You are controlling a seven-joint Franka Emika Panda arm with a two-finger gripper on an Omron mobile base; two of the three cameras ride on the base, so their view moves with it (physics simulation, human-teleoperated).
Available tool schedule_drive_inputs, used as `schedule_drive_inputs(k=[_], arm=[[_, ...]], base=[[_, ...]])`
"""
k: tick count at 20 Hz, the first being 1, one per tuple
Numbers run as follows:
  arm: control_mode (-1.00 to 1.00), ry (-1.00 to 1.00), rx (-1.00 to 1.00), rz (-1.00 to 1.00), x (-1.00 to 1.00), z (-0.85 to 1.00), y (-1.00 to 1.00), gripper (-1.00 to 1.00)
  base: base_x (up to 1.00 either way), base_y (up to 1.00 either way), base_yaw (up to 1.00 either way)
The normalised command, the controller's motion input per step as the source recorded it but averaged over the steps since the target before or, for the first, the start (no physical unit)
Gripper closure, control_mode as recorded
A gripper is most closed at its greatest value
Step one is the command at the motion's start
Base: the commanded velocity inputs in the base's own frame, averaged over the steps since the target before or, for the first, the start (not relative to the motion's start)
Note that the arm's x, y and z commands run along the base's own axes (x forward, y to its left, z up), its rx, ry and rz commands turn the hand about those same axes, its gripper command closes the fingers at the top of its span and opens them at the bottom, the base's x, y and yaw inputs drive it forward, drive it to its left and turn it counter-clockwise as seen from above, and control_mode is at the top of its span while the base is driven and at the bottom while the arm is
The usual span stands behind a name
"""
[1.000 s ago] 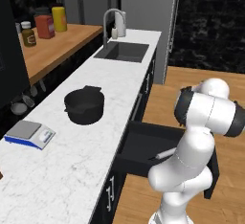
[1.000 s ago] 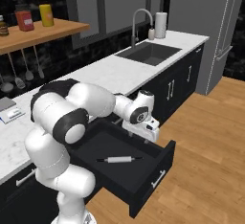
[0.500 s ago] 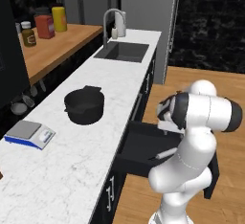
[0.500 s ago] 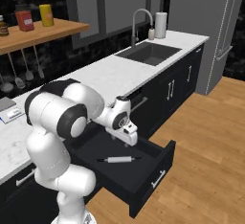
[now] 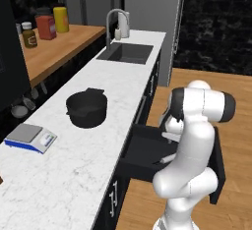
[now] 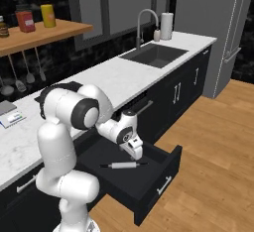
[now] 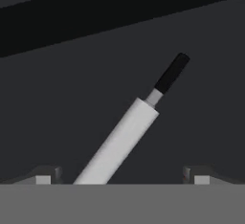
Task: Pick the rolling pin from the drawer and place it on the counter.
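Observation:
The black drawer (image 6: 164, 180) stands pulled out below the white marble counter (image 6: 115, 75). On its floor lies the rolling pin (image 6: 124, 165), pale with black handles. My gripper (image 6: 135, 152) hangs just above the pin, pointing down into the drawer, open. In the hand view the rolling pin (image 7: 120, 140) runs diagonally from between my fingertips (image 7: 44, 175) up to its black handle at the upper right, and the gripper (image 7: 120, 178) holds nothing. In the left base view my arm hides most of the drawer (image 5: 141, 151) beside the counter (image 5: 64, 167).
A black pot (image 5: 86, 108) and a kitchen scale (image 5: 29, 138) sit on the counter. The sink (image 5: 125, 53) with its faucet lies farther along. A wooden shelf (image 5: 59, 44) with bottles runs behind. Wooden floor lies to the right of the drawer.
The hand has swung left and come down toward the drawer floor, ending just over the rolling pin. The pin and drawer have not moved.

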Motion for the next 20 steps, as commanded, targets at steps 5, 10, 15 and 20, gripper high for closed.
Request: schedule_drive_inputs(k=[5, 10, 15, 20], arm=[[-1.00, 0.03, 0.00, -0.07, 0.10, -0.36, 0.00, -1.00], [-1.00, 0.00, 0.00, -0.07, -0.01, -0.50, -0.09, -1.00], [-1.00, 0.00, 0.00, -0.07, -0.03, -0.43, -0.01, -1.00], [-1.00, 0.00, 0.00, -0.05, 0.00, -0.41, 0.00, -1.00]], base=[[0.00, 0.00, 0.00], [0.00, 0.00, 0.00], [0.00, 0.00, 0.00], [0.00, 0.00, 0.00]])
